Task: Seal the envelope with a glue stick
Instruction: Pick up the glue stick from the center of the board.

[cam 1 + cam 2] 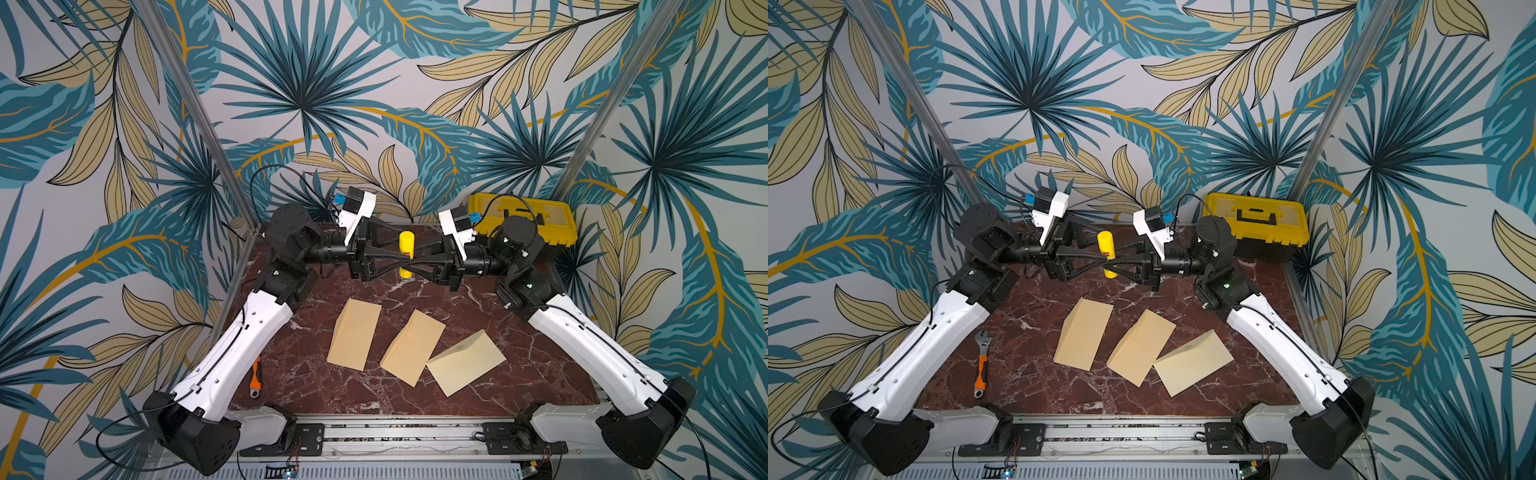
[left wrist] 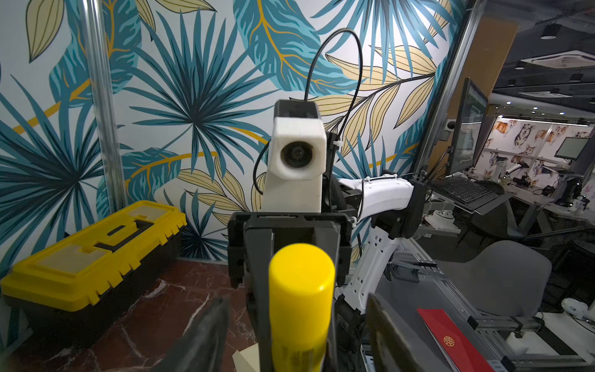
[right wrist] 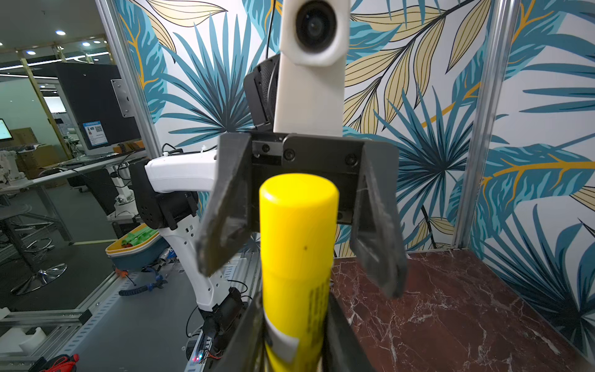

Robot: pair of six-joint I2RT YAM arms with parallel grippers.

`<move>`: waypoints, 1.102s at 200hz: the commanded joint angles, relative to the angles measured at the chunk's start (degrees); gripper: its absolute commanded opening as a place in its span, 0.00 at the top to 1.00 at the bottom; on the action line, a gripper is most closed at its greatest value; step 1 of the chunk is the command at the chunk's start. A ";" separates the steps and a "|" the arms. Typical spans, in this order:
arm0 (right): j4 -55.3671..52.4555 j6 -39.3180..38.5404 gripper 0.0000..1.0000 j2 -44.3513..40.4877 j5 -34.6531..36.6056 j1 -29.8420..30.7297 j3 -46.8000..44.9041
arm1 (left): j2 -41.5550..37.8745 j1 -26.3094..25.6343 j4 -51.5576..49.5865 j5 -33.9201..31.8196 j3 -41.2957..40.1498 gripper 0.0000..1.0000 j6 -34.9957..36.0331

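- The glue stick (image 1: pixel 406 249), bright yellow, stands upright in the air above the far middle of the red-brown marble table (image 1: pixel 311 374), between the two arms
- The right gripper (image 3: pixel 294 338) is clamped on the lower body of the tube; its two black fingers (image 3: pixel 344 341) press against both sides, just beneath the white label band
- The left gripper (image 2: pixel 297 341) faces it from the other side with its fingers spread; in the right wrist view they flank the yellow cap (image 3: pixel 298 209), with a gap showing on each side, so nothing is gripped
- In both top views the two grippers point straight at each other, tips almost meeting at the tube
- Three tan envelopes lie flat on the near half of the table, well apart from the glue stick: a left one (image 1: pixel 354 334), a middle one (image 1: pixel 413 347) and a right one (image 1: pixel 465 368); the middle and right ones sit just beside each other at a corner
- An adjustable wrench with an orange handle (image 1: pixel 981 365) lies near the left arm, by the table's left edge
- A yellow-lidded toolbox (image 1: pixel 1258 218) sits shut at the far right corner, behind the right arm
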 commanded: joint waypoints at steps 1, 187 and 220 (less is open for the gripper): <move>0.03 -1.55 0.99 -0.03 -1.50 0.44 0.99 | 0.00 -0.25 -1.98 1.75 1.75 0.37 1.58; 0.55 1.23 0.54 -0.41 6.57 1.32 -0.73 | -0.83 -0.44 10.79 -4.31 -2.29 0.70 -3.16; 24.70 14.23 0.34 0.41 13.58 1.32 -7.01 | 0.39 1.82 29.20 -10.75 -4.81 0.73 -16.49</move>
